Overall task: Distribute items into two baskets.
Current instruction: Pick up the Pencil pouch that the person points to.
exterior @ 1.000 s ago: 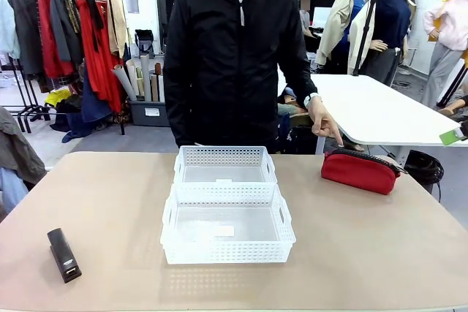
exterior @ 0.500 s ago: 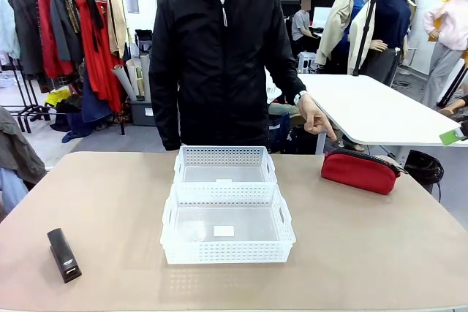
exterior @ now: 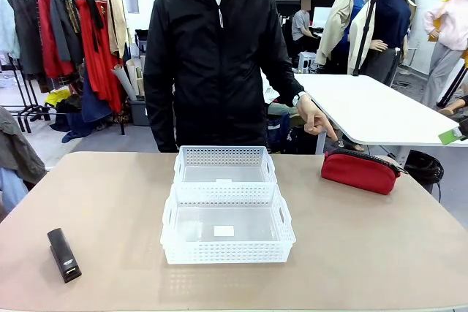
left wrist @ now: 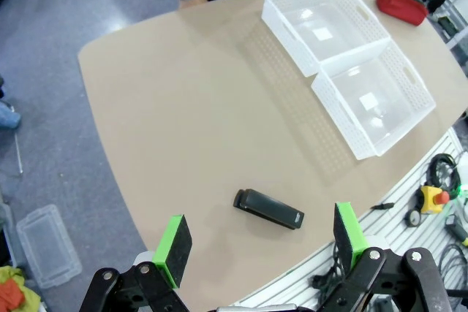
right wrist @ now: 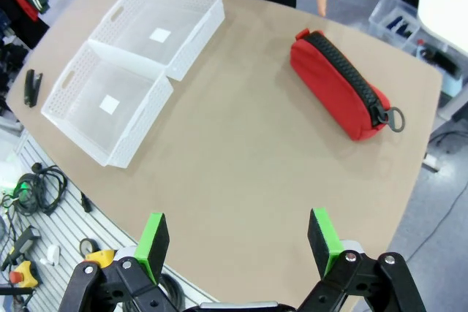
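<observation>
Table bears baskets (touching), red pouch, stapler

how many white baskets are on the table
2. The near basket sits centred on the table, on the robot's side. The far basket is right behind it, toward the far edge, touching it. None looks hidden.

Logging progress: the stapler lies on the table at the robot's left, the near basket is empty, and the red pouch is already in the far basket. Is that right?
Not quite. The pouch is not in the far basket; the front view shows it on the table, right of that basket. The rest holds: the stapler lies at the left and the near basket is empty.
</observation>
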Robot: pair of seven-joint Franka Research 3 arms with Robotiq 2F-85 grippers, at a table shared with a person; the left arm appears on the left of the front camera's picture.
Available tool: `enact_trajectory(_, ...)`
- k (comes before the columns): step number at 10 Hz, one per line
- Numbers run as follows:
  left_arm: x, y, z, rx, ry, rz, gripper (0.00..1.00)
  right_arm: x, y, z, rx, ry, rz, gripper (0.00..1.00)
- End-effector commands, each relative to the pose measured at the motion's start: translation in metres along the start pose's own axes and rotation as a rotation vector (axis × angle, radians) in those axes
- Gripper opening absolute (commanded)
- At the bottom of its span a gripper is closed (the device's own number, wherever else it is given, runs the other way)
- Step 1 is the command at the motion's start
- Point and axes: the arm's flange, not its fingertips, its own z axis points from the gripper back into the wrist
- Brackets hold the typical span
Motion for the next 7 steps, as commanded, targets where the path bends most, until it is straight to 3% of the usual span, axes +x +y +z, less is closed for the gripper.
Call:
enact_trajectory(1, 0.006, 0.011, 0.000, -0.051, 0.004, -0.024, 1.00, 0.018, -0.017, -0.002, 0.011, 0.061, 0.046, 1.00)
enact_trajectory(7, 0.006, 0.007, -0.007, -0.024, 0.021, -0.001, 1.00, 0.067, -0.080, -0.035, 0.115, 0.263, 0.143, 1.00)
